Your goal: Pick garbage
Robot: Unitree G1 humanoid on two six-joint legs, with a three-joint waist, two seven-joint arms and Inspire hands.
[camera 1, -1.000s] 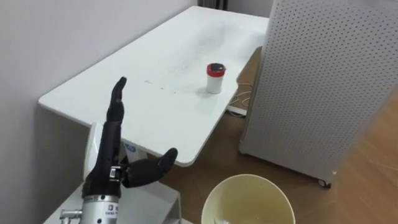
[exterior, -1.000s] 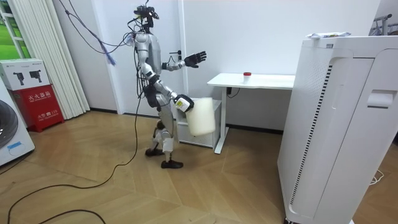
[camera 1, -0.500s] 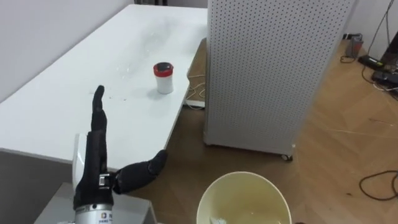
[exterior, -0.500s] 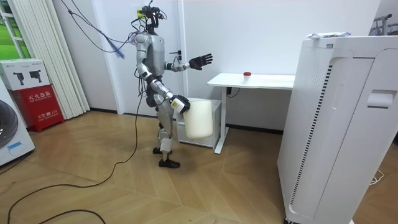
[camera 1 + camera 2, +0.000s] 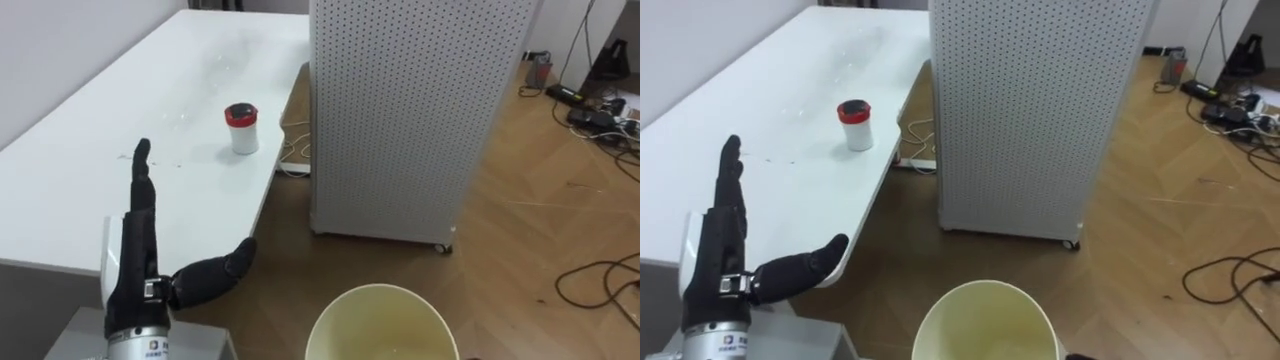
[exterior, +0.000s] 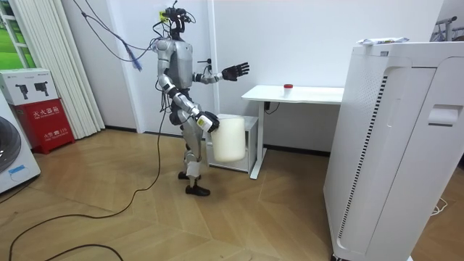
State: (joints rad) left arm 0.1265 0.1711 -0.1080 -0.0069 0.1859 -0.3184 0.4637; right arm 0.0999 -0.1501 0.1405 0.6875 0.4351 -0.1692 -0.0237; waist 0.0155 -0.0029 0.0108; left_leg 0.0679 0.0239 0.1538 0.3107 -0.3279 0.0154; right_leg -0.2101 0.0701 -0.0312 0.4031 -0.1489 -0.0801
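Observation:
A small white jar with a red lid (image 5: 240, 128) (image 5: 853, 124) stands on the white table (image 5: 120, 140), near its right edge. My left hand (image 5: 140, 250) (image 5: 722, 255) is raised in front of me, open, fingers straight and pointing at the table, well short of the jar. A cream-coloured bin (image 5: 380, 290) (image 5: 985, 286) hangs below me with its mouth up. In the room view the bin (image 6: 230, 141) is at my hip with my right hand (image 6: 205, 121) at its rim. I stand a step from the table's (image 6: 312, 93) end.
A tall white perforated appliance on castors (image 5: 410, 110) (image 6: 391, 145) stands right of the table, with a narrow gap between them. Cables (image 5: 600, 280) lie on the wooden floor at the right. A white cabinet sits beside the table's near end.
The eye view has swung right, so table and jar sit further left. In the room view I have straightened up facing the table, and the bin is closer to my body. My left hand stays raised.

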